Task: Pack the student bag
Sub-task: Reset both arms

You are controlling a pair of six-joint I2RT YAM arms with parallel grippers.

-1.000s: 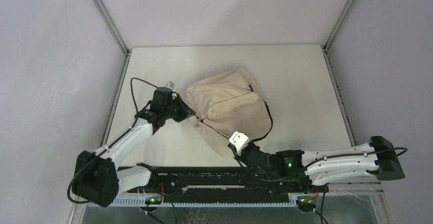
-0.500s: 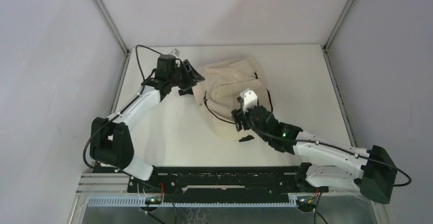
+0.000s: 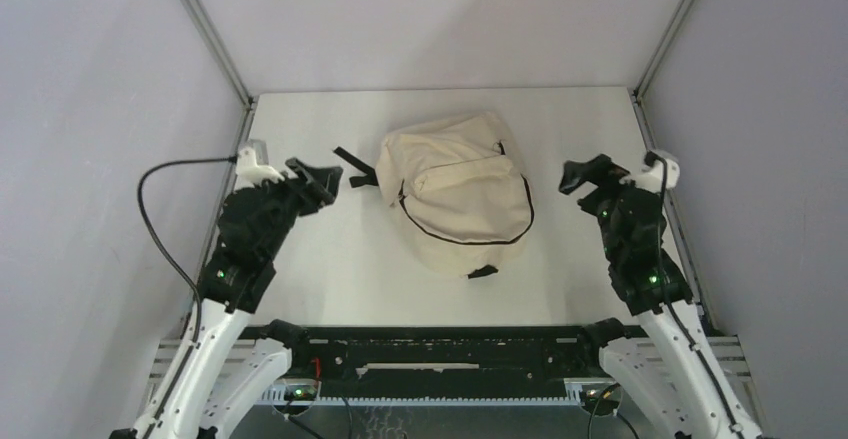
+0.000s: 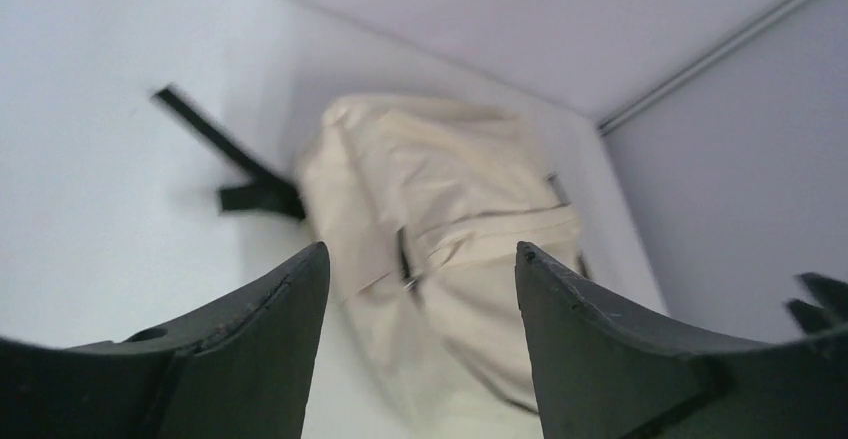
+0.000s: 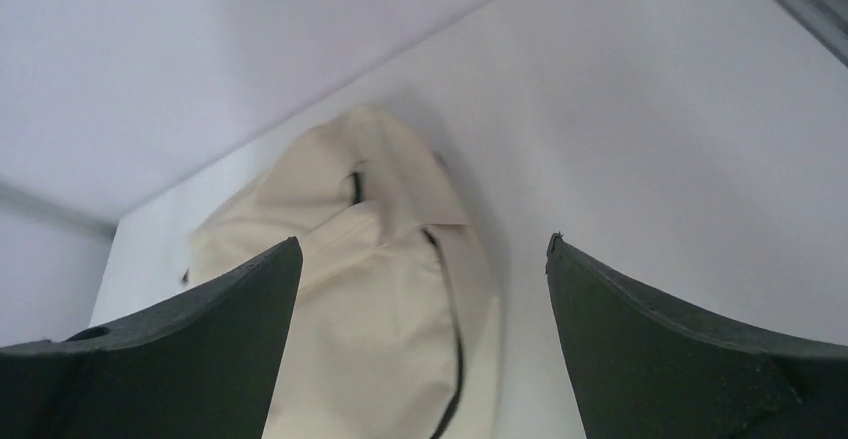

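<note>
The student bag (image 3: 455, 199) is a cream canvas backpack with black zippers. It lies flat in the middle of the table, and its zipper lines look closed. A black strap (image 3: 352, 167) sticks out from its left side. My left gripper (image 3: 328, 181) hovers left of the bag, open and empty. My right gripper (image 3: 578, 177) hovers to the right of the bag, open wide and holding nothing. The left wrist view looks past the left gripper (image 4: 420, 246) at the bag (image 4: 440, 209) and strap (image 4: 215, 144). Beyond the right gripper (image 5: 424, 239), the bag (image 5: 370, 299) lies on the table.
Grey walls with metal corner rails (image 3: 205, 29) close in the white table (image 3: 330, 269) on three sides. A small black tab (image 3: 482, 271) pokes out at the bag's near edge. The arms' base rail (image 3: 430, 354) runs along the near edge.
Both arms have pulled back from the bag to the left and right sides, and both grippers have gone from shut to open. The bag now lies flat, farther back.
</note>
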